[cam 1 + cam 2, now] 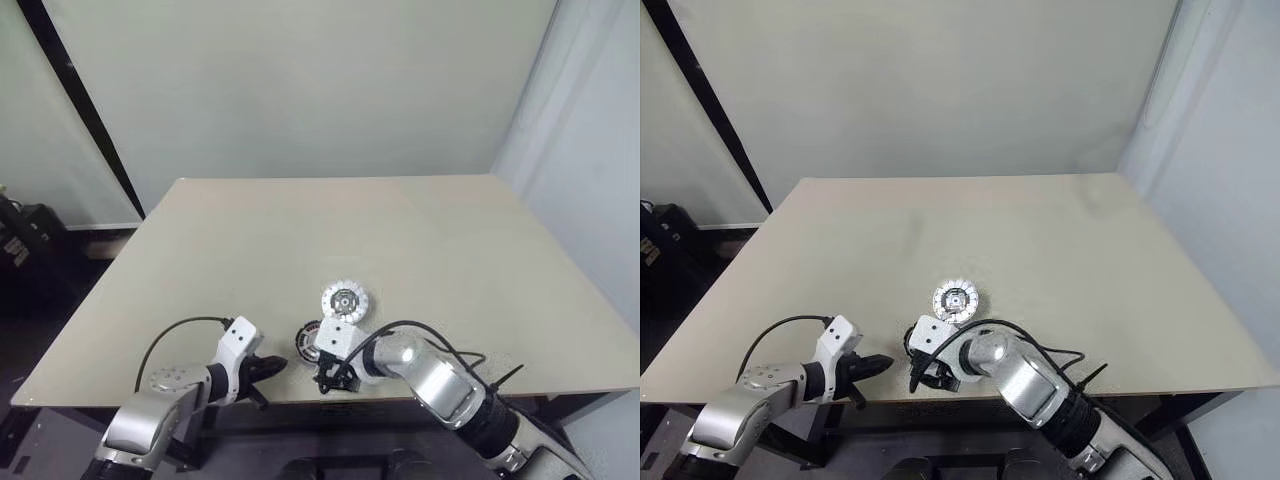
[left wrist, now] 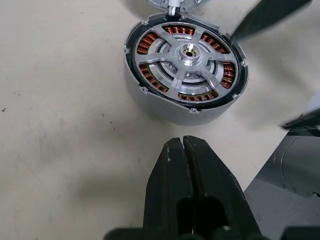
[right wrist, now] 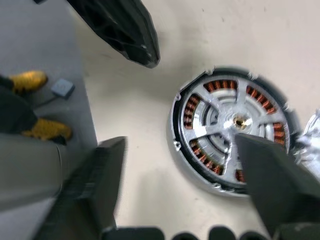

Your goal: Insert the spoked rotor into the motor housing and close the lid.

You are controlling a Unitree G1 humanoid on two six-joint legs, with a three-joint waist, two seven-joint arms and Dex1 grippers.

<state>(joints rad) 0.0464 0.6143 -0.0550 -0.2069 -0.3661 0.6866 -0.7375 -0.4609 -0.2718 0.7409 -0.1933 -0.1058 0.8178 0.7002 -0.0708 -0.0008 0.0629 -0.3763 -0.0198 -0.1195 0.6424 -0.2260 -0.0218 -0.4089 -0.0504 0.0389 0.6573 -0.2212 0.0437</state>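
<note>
The left gripper point(image 2: 182, 147), black fingers pressed together on nothing, points at the round silver-rimmed motor housing point(image 2: 165, 107) with copper windings, at its twelve o'clock. The silvery spoked rotor point(image 2: 189, 62) sits inside. The right gripper point(image 3: 185, 165) stands spread wide, empty, over the housing. The grey radial-patterned lid point(image 1: 346, 300) lies at the housing's one o'clock on the beige table point(image 1: 300, 230).

Soft, even light overhead; faint shadows on the table point(image 1: 420, 240), and the right wrist view smears with blur.
</note>
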